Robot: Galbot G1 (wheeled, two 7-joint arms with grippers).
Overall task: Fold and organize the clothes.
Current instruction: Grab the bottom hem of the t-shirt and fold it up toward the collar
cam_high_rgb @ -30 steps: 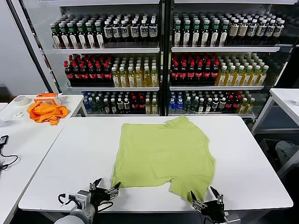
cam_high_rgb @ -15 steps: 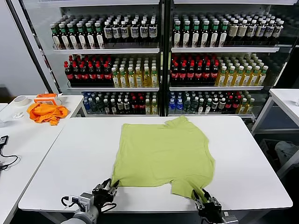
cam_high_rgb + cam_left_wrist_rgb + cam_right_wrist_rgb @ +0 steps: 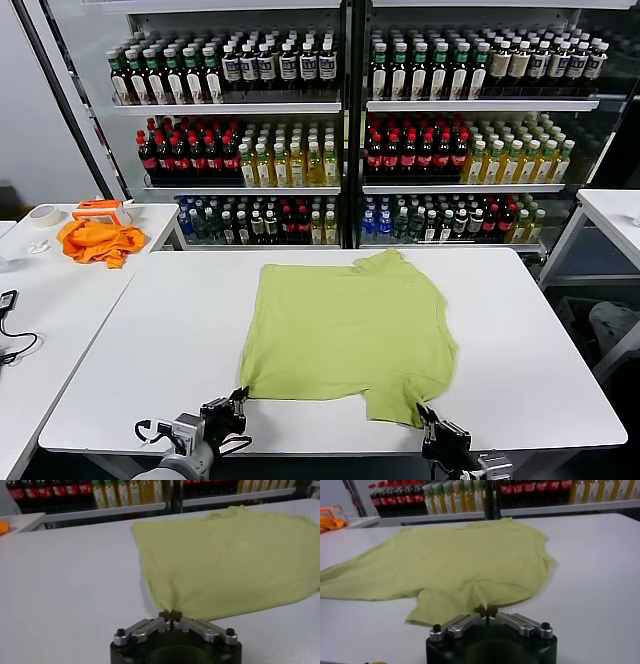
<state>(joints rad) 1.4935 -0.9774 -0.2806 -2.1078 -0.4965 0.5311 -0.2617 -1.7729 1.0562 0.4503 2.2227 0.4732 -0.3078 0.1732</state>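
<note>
T-shirt (image 3: 348, 331) spread flat on white table (image 3: 160, 340), light yellow-green, plain side up, collar end toward the right; lies right of the table's middle, near edge close to the table's front rim. One sleeve at far end, other sleeve hanging toward front right corner of the shirt.

Left gripper (image 3: 240, 397) at front edge of table, at the shirt's near left corner. Left wrist view: fingertips (image 3: 166, 614) pressed together, corner of T-shirt (image 3: 235, 560) pinched between them, cloth pulled into a small peak at the pinch. Jaws closed on fabric.

Right gripper (image 3: 428, 415) at front edge of table, at the near right sleeve. Right wrist view: fingertips (image 3: 483, 612) closed together on the sleeve edge of T-shirt (image 3: 455, 560), small folds radiating from the grip point. Jaws closed on fabric.

Both grippers low, level with tabletop. Rest of shirt flat, mild wrinkles only.

Side table (image 3: 50, 290) on the left: orange cloth (image 3: 98, 240) bunched up, roll of tape (image 3: 44, 214) beside it, black cable (image 3: 12, 345) near its front. Well apart from the shirt.

Behind table: shelves (image 3: 340, 110) stocked with rows of bottles (image 3: 415, 150).
</note>
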